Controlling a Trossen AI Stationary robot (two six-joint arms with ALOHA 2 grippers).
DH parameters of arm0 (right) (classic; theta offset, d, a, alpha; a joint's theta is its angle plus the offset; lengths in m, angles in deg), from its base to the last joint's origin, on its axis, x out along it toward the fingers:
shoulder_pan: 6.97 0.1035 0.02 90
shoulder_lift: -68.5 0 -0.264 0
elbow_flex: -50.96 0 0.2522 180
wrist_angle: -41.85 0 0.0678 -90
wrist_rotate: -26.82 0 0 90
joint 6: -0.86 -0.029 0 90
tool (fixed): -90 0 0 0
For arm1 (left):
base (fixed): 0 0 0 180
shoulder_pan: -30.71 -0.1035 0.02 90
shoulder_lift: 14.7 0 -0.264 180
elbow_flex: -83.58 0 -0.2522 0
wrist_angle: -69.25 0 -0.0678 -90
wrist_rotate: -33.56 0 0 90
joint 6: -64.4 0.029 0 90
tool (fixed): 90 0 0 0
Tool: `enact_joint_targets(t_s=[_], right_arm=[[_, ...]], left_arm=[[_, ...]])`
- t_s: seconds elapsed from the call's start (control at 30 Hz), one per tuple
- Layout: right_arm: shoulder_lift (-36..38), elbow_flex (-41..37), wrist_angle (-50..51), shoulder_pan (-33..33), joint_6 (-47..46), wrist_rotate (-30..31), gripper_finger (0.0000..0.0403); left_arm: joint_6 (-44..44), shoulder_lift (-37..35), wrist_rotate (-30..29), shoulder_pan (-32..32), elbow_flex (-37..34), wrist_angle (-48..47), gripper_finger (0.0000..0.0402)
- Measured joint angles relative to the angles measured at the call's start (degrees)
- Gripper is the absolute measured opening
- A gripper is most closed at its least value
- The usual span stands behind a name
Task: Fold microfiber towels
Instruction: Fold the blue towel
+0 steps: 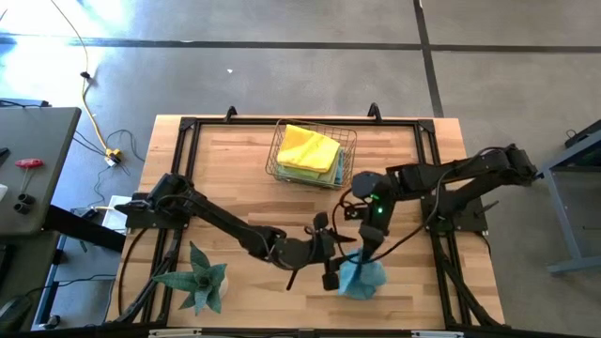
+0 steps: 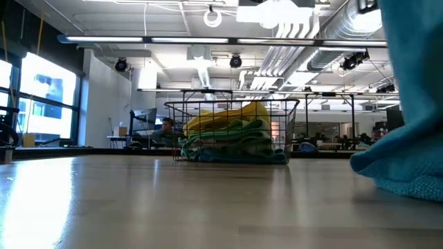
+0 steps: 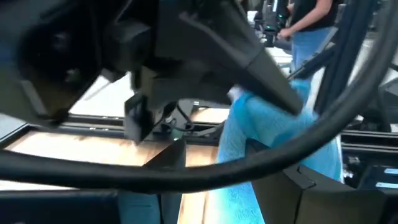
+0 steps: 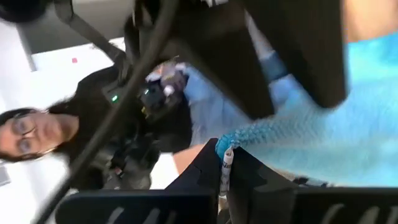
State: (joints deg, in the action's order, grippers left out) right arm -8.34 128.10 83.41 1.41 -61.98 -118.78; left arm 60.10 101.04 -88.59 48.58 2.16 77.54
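A light blue microfiber towel (image 1: 364,280) lies bunched near the table's near edge, right of the middle. Its upper part is drawn up to my right gripper (image 1: 369,246), which is shut on it. My left gripper (image 1: 331,272) is at the towel's left side, open. In the left wrist view a strip of the blue cloth (image 3: 214,199) runs between its two fingers. In the low view the towel (image 2: 408,166) hangs down from above at the right. More towels, yellow on top (image 1: 310,147), lie in the wire basket (image 1: 278,160). My right gripper pinches an edge of the blue towel, next to its small white tag (image 4: 227,163), between its two shut fingers. It comes from above, slanting down. The towel hangs below the fingers, and its lower bunch (image 2: 398,181) rests on the table. My left gripper: I cannot tell whether its fingers touch the cloth between them.
The copper wire basket stands at the far middle of the table. A spiky green plant (image 1: 202,282) stands at the near left corner. Black frame rails (image 1: 427,141) run around the tabletop. A person (image 4: 25,137) shows beyond the table in the right wrist view.
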Motion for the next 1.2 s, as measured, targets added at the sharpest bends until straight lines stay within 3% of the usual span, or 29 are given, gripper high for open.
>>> enact_joint_targets(t_s=[0.3, 0.53, 0.83, 1.2], right_arm=[[0.0, 0.0, 1.1, -3.1, 6.6, 1.1, 0.0000], [0.0, 0.0, 0.9, -2.8, 7.8, -1.1, 0.0000], [0.0, 0.0, 0.2, -2.6, 9.2, -1.5, 0.0000], [0.0, 0.0, 0.1, -2.6, 11.5, -1.4, 0.0000]], left_arm=[[-0.1, 0.0, -1.0, 0.4, 0.0, 0.5, 0.0156], [-2.7, 0.0, -8.1, 1.2, 0.0, -3.9, 0.0156], [-14.0, 0.0, -3.8, 0.3, 0.0, -17.4, 0.0156], [-18.6, 3.0, -1.3, 4.3, 0.0, -25.7, 0.0156]])
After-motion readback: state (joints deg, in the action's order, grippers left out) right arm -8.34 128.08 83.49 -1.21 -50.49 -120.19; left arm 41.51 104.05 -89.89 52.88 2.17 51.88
